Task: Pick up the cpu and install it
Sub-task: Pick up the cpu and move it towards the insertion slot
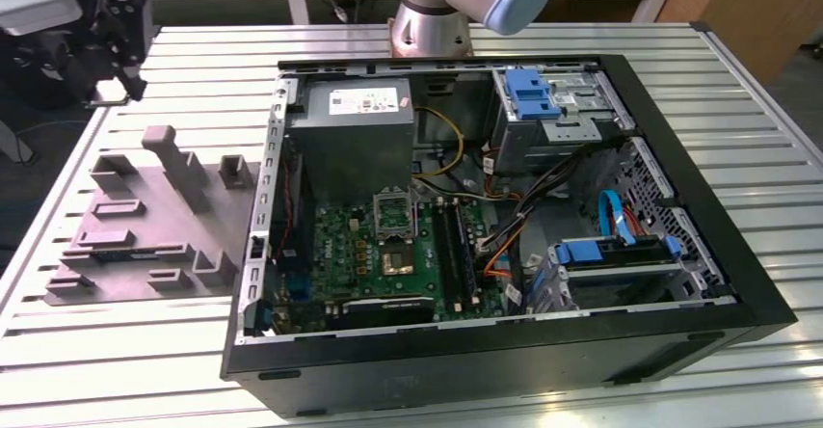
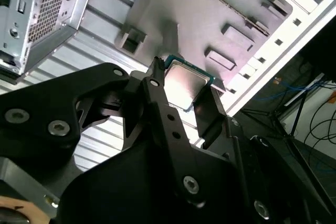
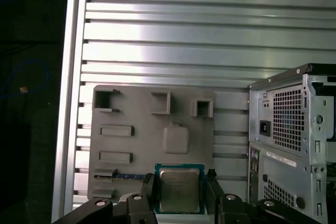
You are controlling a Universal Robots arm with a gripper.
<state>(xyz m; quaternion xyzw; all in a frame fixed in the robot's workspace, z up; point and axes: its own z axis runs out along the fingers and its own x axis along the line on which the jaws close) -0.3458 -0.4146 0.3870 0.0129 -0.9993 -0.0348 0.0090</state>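
In the second wrist view 1 finger (image 2: 164,106) of the black gripper (image 2: 184,85) hid part of the thin, square, silvery-grey cpu (image 2: 185,80) it clasped. The print on the chip's lid was too small to read. The black computer case (image 3: 289,140) ran off the first wrist view's edge; the silver-and-blue robot arm (image 1: 464,4), at the far side of the slatted aluminium table (image 1: 154,370), ran off the exterior view's.

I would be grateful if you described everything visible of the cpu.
The cpu is a thin square chip with a flat silvery-grey metal top and a narrow green rim. In both wrist views it is held by the gripper, pinched at two opposite edges between black fingers. Its metal top faces the cameras, and it is over the grey moulded tray.
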